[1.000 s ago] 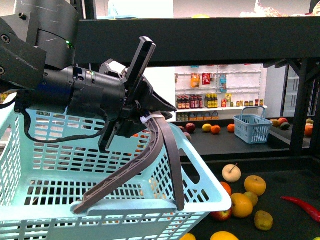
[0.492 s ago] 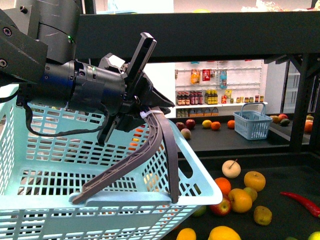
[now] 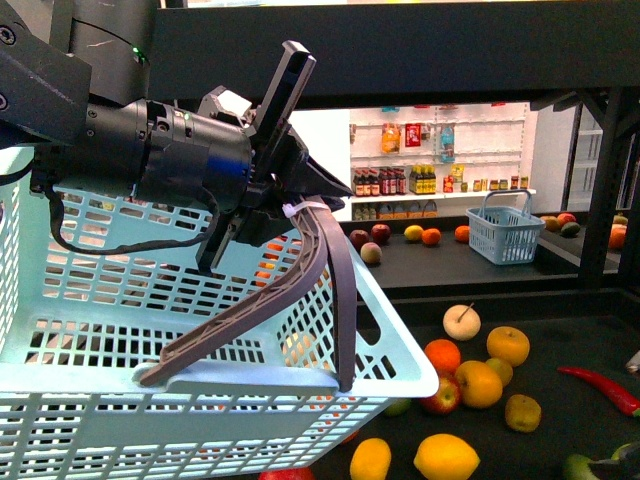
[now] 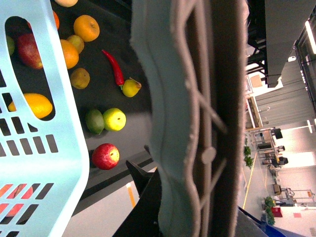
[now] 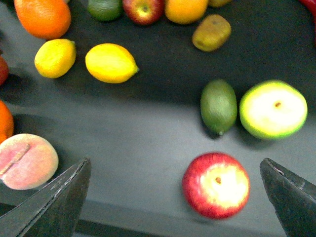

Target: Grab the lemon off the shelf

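Lemon (image 5: 111, 62) on shelf (image 5: 148, 128) — right arm nearer.
Your right gripper (image 5: 174, 163), spread wide: lemon ahead-left, long axis crosswise; left gripper (image 3: 290, 215) pinches basket handle (image 3: 335, 300).

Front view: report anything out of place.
A red chili lies among the loose round fruit on the shelf tray, the only pepper there. The basket handle sits in the left gripper; nothing looks spilled.

Front view's pretty crisp and bright, though the white back wall (image 3: 325, 170) blows out and the black shelf (image 3: 420, 70) swallows detail. Left wrist view: the basket handle (image 4: 197, 123) sits so close it's soft and grainy, with ceiling lights (image 4: 310, 37) glaring far off. Right wrist view is mostly clear, with a soft shadow beside the lemon (image 5: 110, 62).
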{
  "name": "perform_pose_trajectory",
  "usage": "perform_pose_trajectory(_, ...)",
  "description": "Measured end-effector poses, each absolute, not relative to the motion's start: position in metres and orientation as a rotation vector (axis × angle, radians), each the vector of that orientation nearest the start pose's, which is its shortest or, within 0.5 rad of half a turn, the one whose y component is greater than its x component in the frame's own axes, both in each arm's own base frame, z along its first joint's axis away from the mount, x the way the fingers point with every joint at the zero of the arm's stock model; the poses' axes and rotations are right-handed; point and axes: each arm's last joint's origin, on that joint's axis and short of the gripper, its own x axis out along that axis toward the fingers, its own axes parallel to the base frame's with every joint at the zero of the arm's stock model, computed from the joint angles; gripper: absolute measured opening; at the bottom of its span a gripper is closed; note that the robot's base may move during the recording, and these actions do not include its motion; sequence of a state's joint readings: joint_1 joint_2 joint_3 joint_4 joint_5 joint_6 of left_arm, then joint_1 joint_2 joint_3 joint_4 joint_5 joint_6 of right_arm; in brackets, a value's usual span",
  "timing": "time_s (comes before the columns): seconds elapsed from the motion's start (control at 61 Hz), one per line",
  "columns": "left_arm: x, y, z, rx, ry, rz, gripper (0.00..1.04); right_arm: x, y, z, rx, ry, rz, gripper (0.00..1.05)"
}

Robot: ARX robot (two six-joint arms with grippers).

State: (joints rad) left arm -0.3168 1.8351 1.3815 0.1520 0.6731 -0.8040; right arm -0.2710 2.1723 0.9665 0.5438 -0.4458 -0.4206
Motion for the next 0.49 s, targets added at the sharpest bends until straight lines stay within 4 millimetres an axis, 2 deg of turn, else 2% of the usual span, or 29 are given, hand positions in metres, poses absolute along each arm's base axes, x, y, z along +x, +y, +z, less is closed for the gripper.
perform_pose_trajectory(0.246, 0.395, -0.149, 0.278, -0.785, 0.688, -0.805, 0.09, 0.412, -0.062, 0.005, -0.491, 0.536, 0.679, 1.02)
perform_pose_trajectory(0.361, 0.395, -0.149, 0.278, -0.785, 0.688, -0.805, 0.09, 0.432, -0.057, -0.014, -0.603, 0.513, 0.760, 1.02)
perform_pose_trajectory(0.492, 0.395, -0.149, 0.278, -0.786, 0.688, -0.805, 0.09, 0.467, -0.053, -0.031, -0.703, 0.425, 0.794, 1.02)
